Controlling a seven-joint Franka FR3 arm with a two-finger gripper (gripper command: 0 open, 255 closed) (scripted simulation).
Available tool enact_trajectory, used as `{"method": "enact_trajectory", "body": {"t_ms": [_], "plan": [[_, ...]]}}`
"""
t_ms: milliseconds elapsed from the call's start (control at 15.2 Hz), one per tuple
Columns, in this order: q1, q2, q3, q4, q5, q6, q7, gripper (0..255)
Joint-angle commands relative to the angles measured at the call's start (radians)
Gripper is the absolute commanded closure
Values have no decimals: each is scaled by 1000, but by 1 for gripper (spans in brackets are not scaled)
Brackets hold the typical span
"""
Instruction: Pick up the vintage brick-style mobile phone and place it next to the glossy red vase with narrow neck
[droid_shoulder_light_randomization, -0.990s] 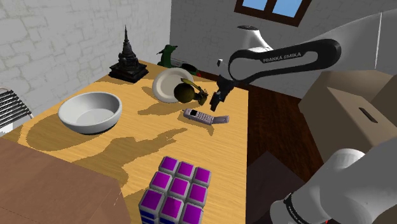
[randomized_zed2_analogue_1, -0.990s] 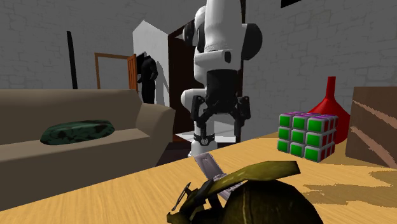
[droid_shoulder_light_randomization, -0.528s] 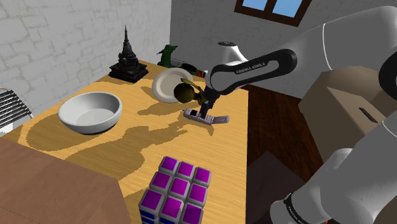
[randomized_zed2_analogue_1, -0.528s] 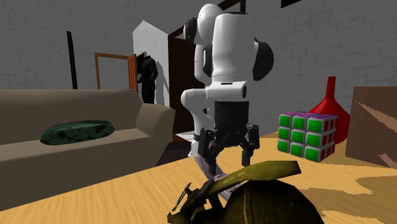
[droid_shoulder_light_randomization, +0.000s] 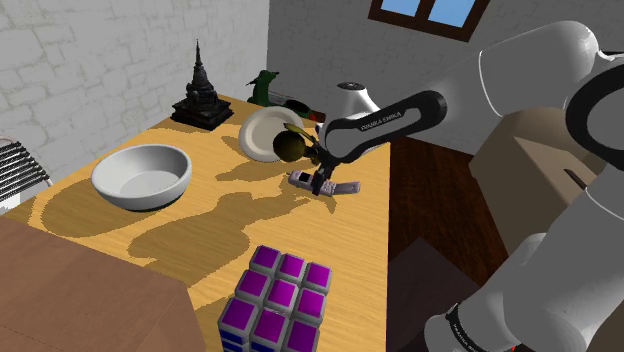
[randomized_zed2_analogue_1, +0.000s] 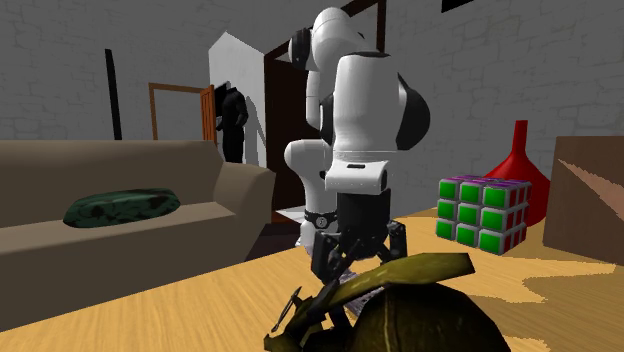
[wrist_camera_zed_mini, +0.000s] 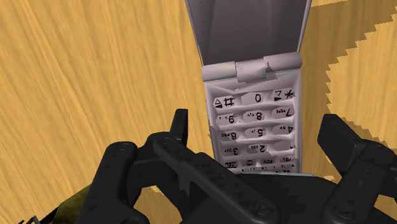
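On the table (droid_shoulder_light_randomization: 372, 232) we see our claw (wrist_camera_zed_mini: 257, 122) open astride the phone (wrist_camera_zed_mini: 252, 81), nothing gripped; lifting it and placing it beside the vase (randomized_zed2_analogue_1: 520, 176) remain.

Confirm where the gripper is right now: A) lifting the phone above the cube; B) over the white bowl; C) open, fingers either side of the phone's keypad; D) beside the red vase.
C: the gripper stands open astride the phone, which lies flat on the table.

White rounded arm (droid_shoulder_light_randomization: 535, 65) with black white-lettered forearm (droid_shoulder_light_randomization: 395, 118) and all-black claw (wrist_camera_zed_mini: 257, 128)
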Motion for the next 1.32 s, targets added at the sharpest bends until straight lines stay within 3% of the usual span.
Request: {"method": "enact_trajectory", "body": {"t_ms": [0,330,396,990,1254], "plan": [[0,3,0,-1,0,4,1,0],[0,3,0,-1,0,4,1,0],[0,3,0,-1,0,4,1,255],[0,3,0,-1,0,4,1,255],[1,-33,0,15,-2,-48,2,255]]}}
